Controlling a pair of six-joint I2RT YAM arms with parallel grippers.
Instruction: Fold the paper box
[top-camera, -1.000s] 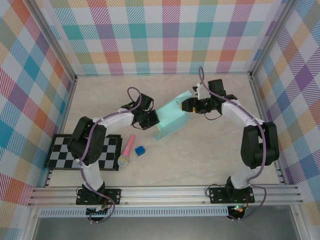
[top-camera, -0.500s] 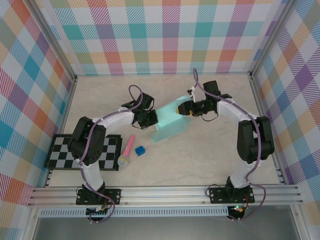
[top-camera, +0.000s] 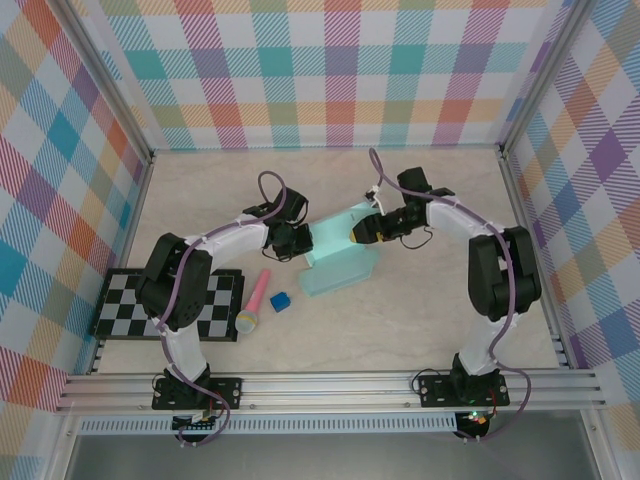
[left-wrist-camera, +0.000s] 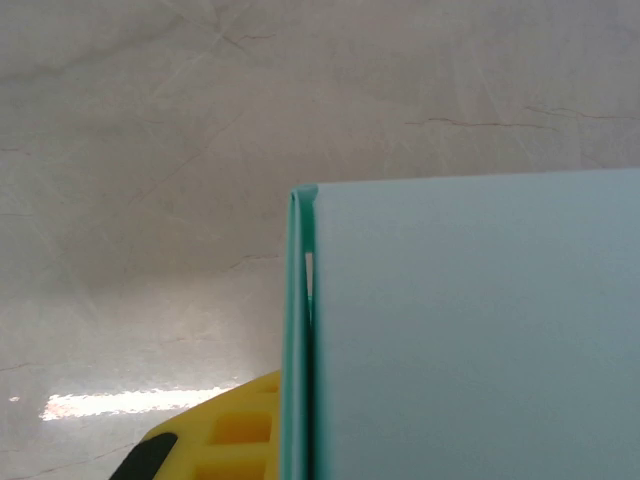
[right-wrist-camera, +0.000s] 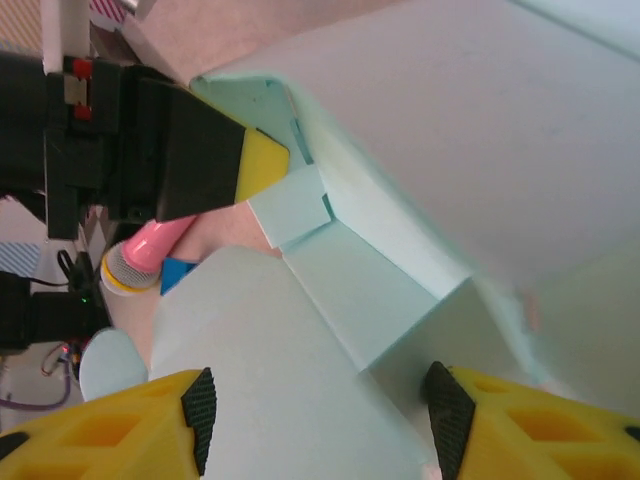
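The paper box (top-camera: 340, 262) is pale mint card, partly folded, lying mid-table between the two arms. My left gripper (top-camera: 299, 240) is shut on its left wall. In the left wrist view the card (left-wrist-camera: 470, 330) stands edge-on against one yellow finger (left-wrist-camera: 225, 440), and the other finger is hidden behind it. My right gripper (top-camera: 357, 233) hangs over the box's top, open. In the right wrist view its black pads (right-wrist-camera: 200, 410) stand apart astride a wide mint flap (right-wrist-camera: 290, 390), above the folded inner panels (right-wrist-camera: 370, 280). The left gripper's finger (right-wrist-camera: 225, 165) pinches the far corner.
A pink microphone (top-camera: 254, 300) and a small dark blue cube (top-camera: 280, 300) lie just left of the box's front. A checkerboard mat (top-camera: 125, 305) sits at the left front. Metal rails and plaid walls ring the table.
My right gripper has moved left and toward the front, over the box, closing slightly. The box has tipped and slid toward the front-left. The left gripper has kept its hold.
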